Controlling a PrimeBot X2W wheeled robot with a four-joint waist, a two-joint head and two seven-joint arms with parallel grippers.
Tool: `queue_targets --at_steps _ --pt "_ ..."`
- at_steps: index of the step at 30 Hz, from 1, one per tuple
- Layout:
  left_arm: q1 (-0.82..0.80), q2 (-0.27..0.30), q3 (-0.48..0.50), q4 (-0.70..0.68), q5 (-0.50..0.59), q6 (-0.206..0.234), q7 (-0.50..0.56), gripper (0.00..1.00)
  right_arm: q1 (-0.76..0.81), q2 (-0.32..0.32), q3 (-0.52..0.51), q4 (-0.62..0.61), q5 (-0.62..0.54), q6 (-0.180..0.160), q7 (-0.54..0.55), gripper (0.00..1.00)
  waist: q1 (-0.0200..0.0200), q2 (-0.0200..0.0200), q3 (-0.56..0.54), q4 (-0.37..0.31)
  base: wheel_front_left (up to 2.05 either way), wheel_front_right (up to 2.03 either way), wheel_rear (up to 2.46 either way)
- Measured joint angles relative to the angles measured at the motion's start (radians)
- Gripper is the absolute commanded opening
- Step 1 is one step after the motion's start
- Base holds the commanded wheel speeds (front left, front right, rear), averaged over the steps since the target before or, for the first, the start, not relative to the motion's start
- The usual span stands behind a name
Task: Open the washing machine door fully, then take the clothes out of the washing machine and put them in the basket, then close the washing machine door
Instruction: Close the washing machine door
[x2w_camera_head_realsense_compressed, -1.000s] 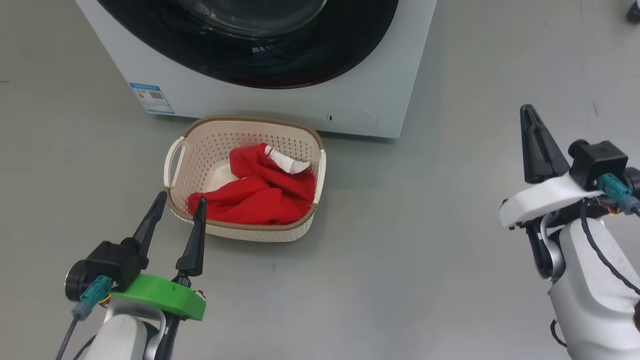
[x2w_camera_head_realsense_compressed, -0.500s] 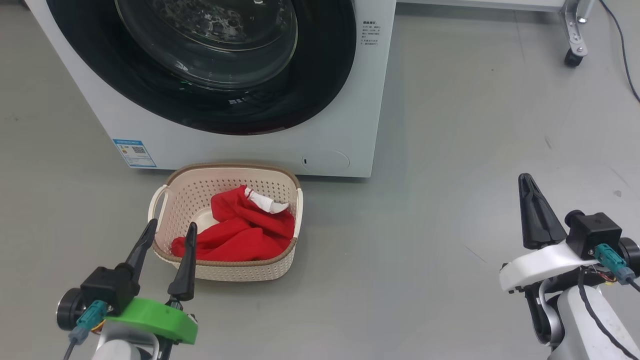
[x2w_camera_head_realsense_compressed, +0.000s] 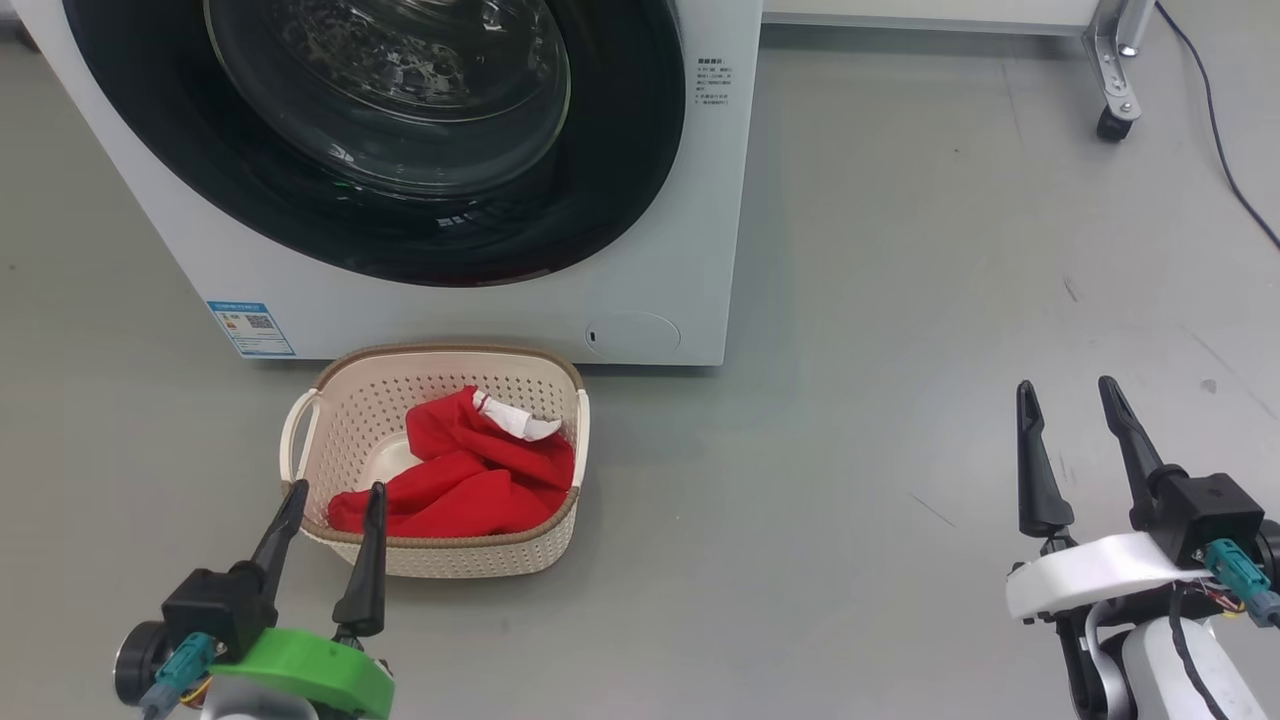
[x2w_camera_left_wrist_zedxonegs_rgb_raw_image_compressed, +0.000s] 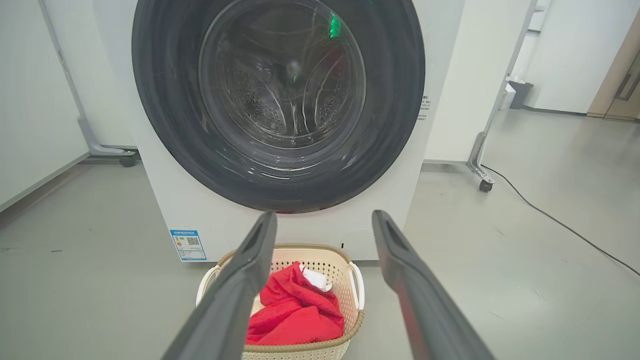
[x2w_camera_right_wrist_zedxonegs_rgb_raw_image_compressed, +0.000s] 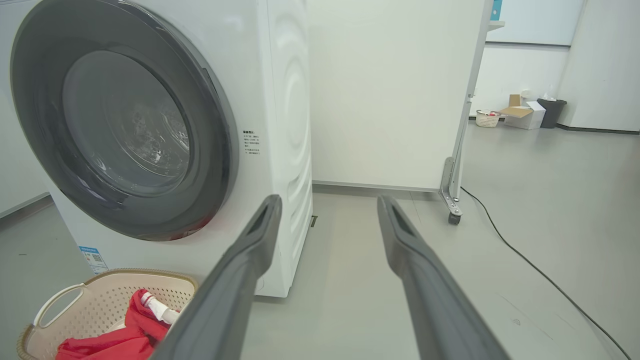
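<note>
My left pincer (x2w_camera_head_realsense_compressed: 337, 487), wide and empty, hung at lower left just before the basket (x2w_camera_head_realsense_compressed: 440, 362), the red clothes (x2w_camera_head_realsense_compressed: 470, 480) heaped inside it. At lower right my right pincer (x2w_camera_head_realsense_compressed: 1065, 384) stood equally wide above the floor (x2w_camera_head_realsense_compressed: 850, 450); the washing machine door (x2w_camera_head_realsense_compressed: 380, 140) sat shut at upper left.

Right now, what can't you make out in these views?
- Top of the washing machine: cut off by the top edge in every view.
- Floor of the drum: behind the black rim and glare of the washing machine door, left wrist view.
- Print on the blue label: too small, head view.
- How many clothes lie in the basket: folds hide it, head view.
</note>
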Motion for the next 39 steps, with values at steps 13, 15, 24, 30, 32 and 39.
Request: queue_targets --at_steps 13,15,24,30,32,39 --pt "0.008 0.0 -0.006 0.008 0.009 0.0 0.0 1.0 0.056 0.007 -0.013 -0.057 -0.008 -0.007 0.0 1.0 0.0 0.0 0.006 -0.002 0.0 0.0 0.0" --pt "0.008 0.0 -0.005 0.008 0.009 0.0 0.0 1.0 0.058 0.009 -0.013 -0.061 -0.009 -0.007 0.0 1.0 0.0 0.0 0.006 -0.002 0.0 0.0 0.0" --pt "0.008 0.0 -0.002 -0.001 0.009 0.0 0.0 1.0 0.076 0.017 -0.013 -0.078 -0.01 -0.007 0.0 1.0 0.0 0.0 0.003 0.0 0.0 0.0 0.0" --pt "0.008 0.0 -0.003 -0.003 0.009 0.0 0.0 1.0 0.092 0.019 -0.016 -0.087 -0.011 -0.007 0.0 1.0 0.0001 0.0 0.002 -0.001 0.0 0.0 0.0" --pt "0.008 0.0 -0.004 -0.004 0.009 0.0 0.0 1.0 0.093 0.02 -0.018 -0.09 -0.011 -0.007 0.0 1.0 0.0 0.0 0.003 -0.001 0.0 0.0 0.0" --pt "0.008 0.0 -0.003 -0.015 0.009 0.0 0.0 1.0 0.095 0.022 -0.023 -0.098 -0.011 -0.007 0.0 1.0 0.0 0.0 0.004 -0.001 0.0 0.0 0.0"
